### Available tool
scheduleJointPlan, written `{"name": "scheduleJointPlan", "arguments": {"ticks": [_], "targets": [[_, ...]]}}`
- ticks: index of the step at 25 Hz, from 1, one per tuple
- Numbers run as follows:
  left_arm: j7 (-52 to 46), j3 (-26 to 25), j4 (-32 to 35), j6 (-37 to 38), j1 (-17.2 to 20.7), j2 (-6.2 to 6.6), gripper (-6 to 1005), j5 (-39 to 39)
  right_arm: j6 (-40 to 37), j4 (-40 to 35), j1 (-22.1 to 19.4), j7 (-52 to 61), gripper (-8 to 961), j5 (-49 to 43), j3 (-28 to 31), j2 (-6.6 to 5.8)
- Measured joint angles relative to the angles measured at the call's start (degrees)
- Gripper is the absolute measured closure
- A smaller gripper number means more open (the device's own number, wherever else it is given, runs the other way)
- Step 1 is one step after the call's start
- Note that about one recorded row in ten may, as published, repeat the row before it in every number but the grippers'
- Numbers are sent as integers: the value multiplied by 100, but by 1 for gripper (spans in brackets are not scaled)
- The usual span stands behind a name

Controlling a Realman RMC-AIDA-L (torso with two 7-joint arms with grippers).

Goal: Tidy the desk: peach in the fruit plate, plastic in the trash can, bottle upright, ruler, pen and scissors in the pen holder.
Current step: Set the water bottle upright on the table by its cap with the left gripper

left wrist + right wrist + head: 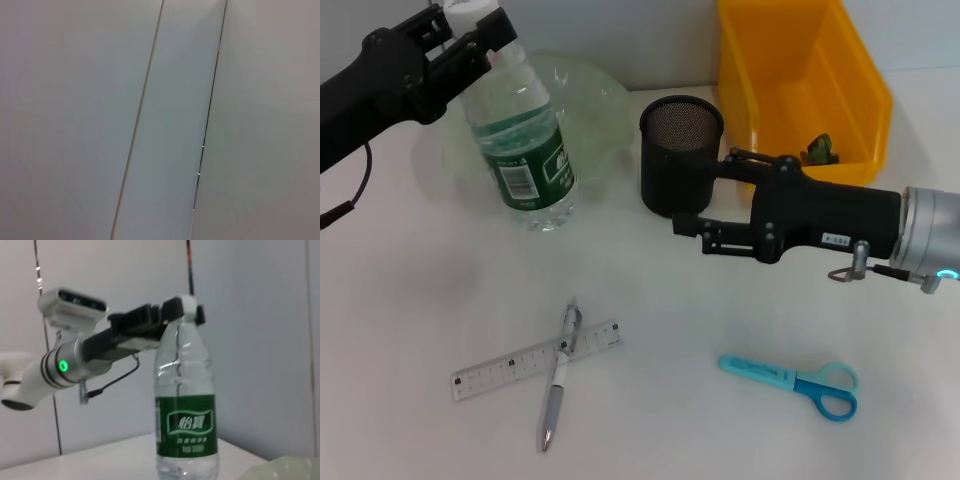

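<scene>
White bench [720, 420]: left pincer [470, 25] clamps the upright bottle [520, 150] at its cap, at 11 o'clock; right pincer's [692, 228] open and empty.

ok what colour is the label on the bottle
Green with white lettering, on the clear bottle; the label shows best in the right wrist view.

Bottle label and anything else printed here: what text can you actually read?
Bottle label: white Chinese brand characters on green, 怡寶; smaller lines unreadable.
Barcode on the label, head view: digits illegible.
Ruler: scale marks only, numbers too small.
Right gripper: small white sticker, unreadable.
</scene>
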Motion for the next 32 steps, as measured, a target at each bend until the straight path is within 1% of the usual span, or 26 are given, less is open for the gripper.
{"name": "scheduleJointPlan", "arguments": {"ticks": [4, 9, 10, 16, 18, 21, 22, 23, 31, 32], "targets": [[76, -6, -3, -110, 48, -10, 556, -1, -5, -7, -15, -14, 184, 22, 177, -10], [208, -32, -17, -208, 104, -53, 555, -3, -148, 16, -27, -80, 184, 87, 771, 11], [342, -119, -39, -341, 174, -94, 555, -5, -149, 31, -29, -87, 184, 125, 845, 10], [718, -293, -150, -625, 328, -170, 555, -16, -113, 58, -112, -188, 184, 179, 1245, 16], [809, -306, -207, -665, 345, -174, 555, -26, -113, 60, -120, -191, 184, 180, 1259, 16], [1290, -318, -565, -791, 378, -175, 556, -136, -128, 66, -139, -194, 185, 184, 1284, 16], [1290, -318, -565, -791, 378, -175, 556, -136, -135, 67, -142, -194, 185, 184, 1285, 16], [1559, -332, -740, -865, 378, -180, 556, -238, -143, 67, -148, -194, 185, 184, 1285, 16], [1979, -358, -1020, -1236, 321, -203, 556, -362, -181, 68, -207, -193, 184, 170, 1228, 11], [2115, -360, -1133, -1365, 301, -211, 556, -464, -212, 68, -211, -193, 184, 151, 1220, 7]]}}
